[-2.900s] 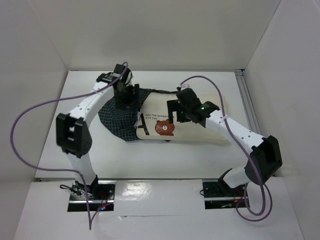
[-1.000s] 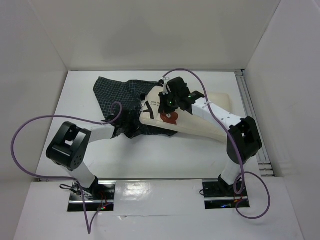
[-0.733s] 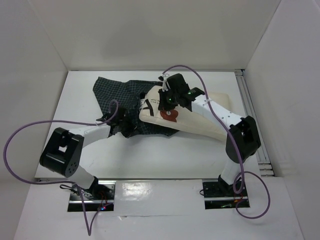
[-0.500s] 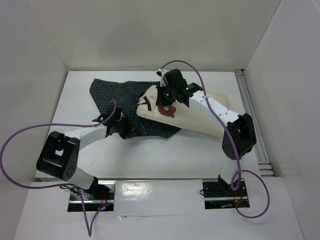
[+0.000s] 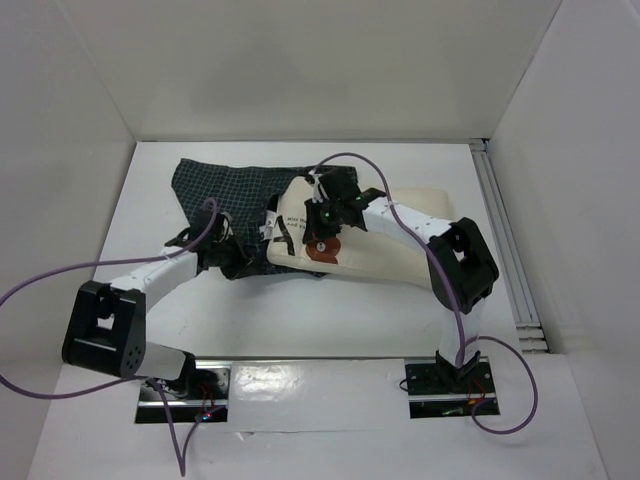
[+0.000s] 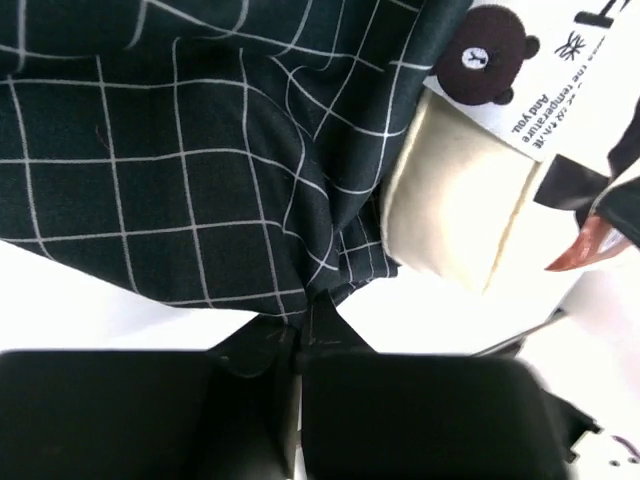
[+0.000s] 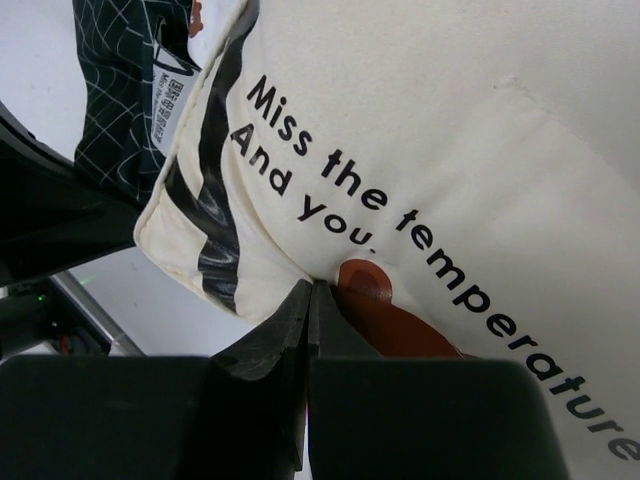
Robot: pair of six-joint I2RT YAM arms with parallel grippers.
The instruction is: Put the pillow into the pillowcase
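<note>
Pillow [image 5: 392,255] is being pinched at its left end by right gripper [image 5: 322,218]; case [image 5: 225,185] hem is being pinched by left gripper [image 5: 238,258]. Pillow is lying lengthwise left-right, case touching, leftward of it.

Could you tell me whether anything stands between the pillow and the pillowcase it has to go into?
Nothing separate does. One end of the pillow touches the pillowcase, whose edge the left gripper pinches while the right gripper pinches the pillow. Only the case's bunched fabric lies there; whether its mouth is open is unclear.
</note>
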